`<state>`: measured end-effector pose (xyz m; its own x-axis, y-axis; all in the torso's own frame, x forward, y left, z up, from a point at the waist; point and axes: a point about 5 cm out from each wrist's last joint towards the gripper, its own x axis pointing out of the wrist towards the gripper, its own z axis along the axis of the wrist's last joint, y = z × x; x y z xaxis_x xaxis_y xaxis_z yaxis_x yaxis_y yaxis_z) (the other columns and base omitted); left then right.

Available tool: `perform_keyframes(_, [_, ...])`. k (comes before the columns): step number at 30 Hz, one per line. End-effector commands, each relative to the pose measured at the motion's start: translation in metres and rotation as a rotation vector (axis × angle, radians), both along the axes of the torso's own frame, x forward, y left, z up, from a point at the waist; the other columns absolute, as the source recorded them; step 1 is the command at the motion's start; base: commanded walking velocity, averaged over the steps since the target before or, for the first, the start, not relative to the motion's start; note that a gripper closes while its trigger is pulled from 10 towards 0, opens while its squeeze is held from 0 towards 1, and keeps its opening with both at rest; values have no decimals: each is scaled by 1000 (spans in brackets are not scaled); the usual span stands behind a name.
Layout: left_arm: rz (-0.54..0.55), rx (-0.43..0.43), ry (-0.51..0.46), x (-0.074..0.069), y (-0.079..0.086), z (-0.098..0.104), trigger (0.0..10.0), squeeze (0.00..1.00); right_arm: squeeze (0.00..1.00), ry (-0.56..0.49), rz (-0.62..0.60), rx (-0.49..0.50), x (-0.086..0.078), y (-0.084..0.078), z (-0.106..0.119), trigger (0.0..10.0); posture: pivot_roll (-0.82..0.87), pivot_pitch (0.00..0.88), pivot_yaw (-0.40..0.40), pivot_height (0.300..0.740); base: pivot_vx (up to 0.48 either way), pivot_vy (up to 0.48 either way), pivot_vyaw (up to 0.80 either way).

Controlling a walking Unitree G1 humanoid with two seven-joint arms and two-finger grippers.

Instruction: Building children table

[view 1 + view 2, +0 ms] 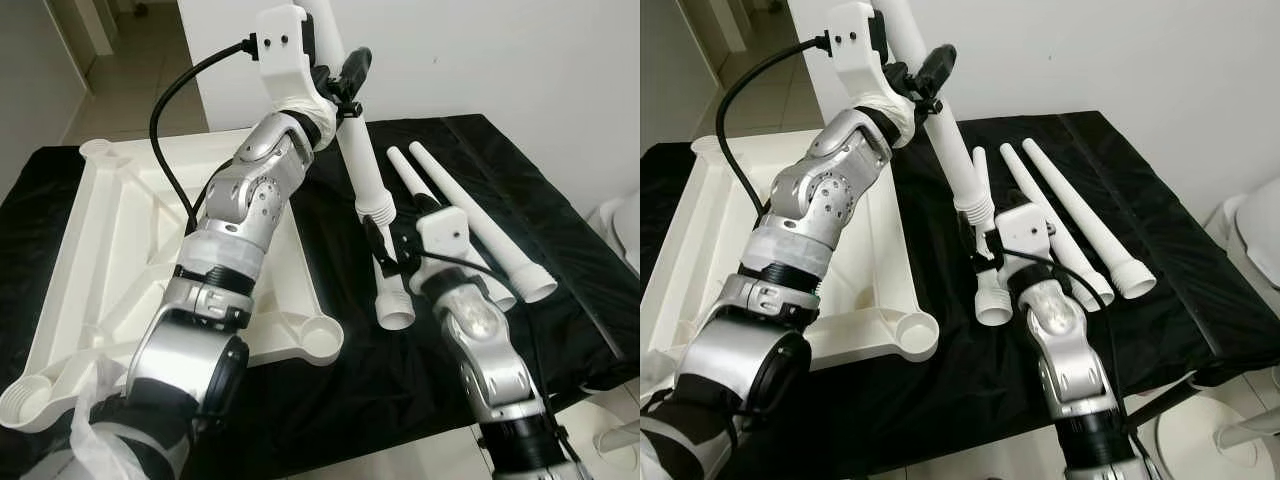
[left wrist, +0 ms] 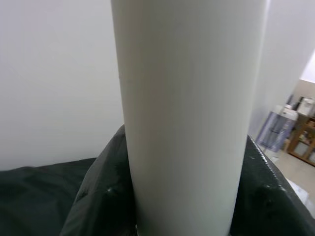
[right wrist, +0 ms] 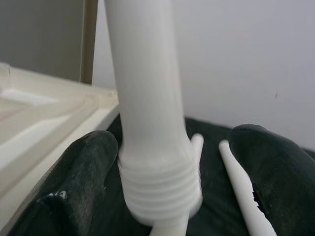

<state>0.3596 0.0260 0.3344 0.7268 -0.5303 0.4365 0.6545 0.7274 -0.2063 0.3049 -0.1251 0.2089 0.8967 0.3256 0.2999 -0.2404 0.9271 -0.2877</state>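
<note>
**Table leg lifted, none yet fitted**

Above the black cloth (image 1: pixel 330 370), one white table leg (image 1: pixel 362 160) is held aloft by the left gripper (image 1: pixel 345 85), whose fingers are closed round its smooth upper shaft; the leg hangs nearly upright, threaded end down. Just beside that threaded end the right gripper (image 3: pixel 172 162) is placed, its jaws spread wide with one black finger on each side of the ridged collar and nothing clasped. Three more legs (image 1: pixel 1065 215) are laid side by side on the cloth, tapered tubes of matt white plastic with flared, threaded ends. To the robot's left the tabletop (image 1: pixel 110 250) is laid upside down, a ribbed white plastic moulding with a round socket (image 1: pixel 318 340) at each visible corner. No leg is seen screwed into any socket, so the assembly is judged to be at its start: four legs are left to be fitted, and the held one has not yet been brought over a socket
</note>
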Motion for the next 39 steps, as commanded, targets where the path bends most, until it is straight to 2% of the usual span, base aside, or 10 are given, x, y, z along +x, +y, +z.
perform_keyframes(1, [-42, 24, -40, -6, -4, 3, 10000, 0, 0, 20, -10, -13, 3, -2, -1, 10000, -88, 22, 23, 740, 0, 0, 0])
perform_keyframes(6, [-46, 42, -58, -11, -10, 1, 10000, 0, 0, 26, -21, -16, 10, -2, 5, 10000, -87, 22, 20, 740, 0, 0, 0])
perform_keyframes(9, [-65, 42, -57, -16, -15, 1, 10000, 0, 0, 33, -49, -29, 26, -1, 14, 10000, -80, 21, 14, 740, 0, 0, 0])
perform_keyframes(22, [-71, 46, -72, -21, -18, 4, 10000, 0, 0, 48, -54, -58, 40, 5, 21, 10000, -77, 18, 14, 740, 0, 0, 0])
perform_keyframes(34, [-86, 58, -91, -25, -23, 5, 10000, 0, 0, 34, -33, -73, 44, 11, 27, 10000, -74, 16, 17, 740, 0, 0, 0])
perform_keyframes(35, [-91, 61, -94, -27, -24, 4, 10000, 0, 0, 29, -23, -73, 44, 13, 29, 5451, -74, 15, 17, 740, 0, 0, 0])
perform_keyframes(36, [-91, 61, -94, -27, -24, 4, 10000, 0, 0, 29, -23, -73, 44, 13, 29, 5451, -74, 15, 17, 740, 0, 0, 0])
perform_keyframes(38, [-94, 64, -97, -27, -25, 5, 10000, 0, 0, 28, -21, -72, 44, 14, 29, 4196, -74, 15, 17, 740, 0, 0, 0])
perform_keyframes(39, [-94, 64, -97, -27, -25, 5, 10000, 0, 0, 28, -21, -72, 44, 14, 29, 4196, -74, 15, 17, 740, 0, 0, 0])
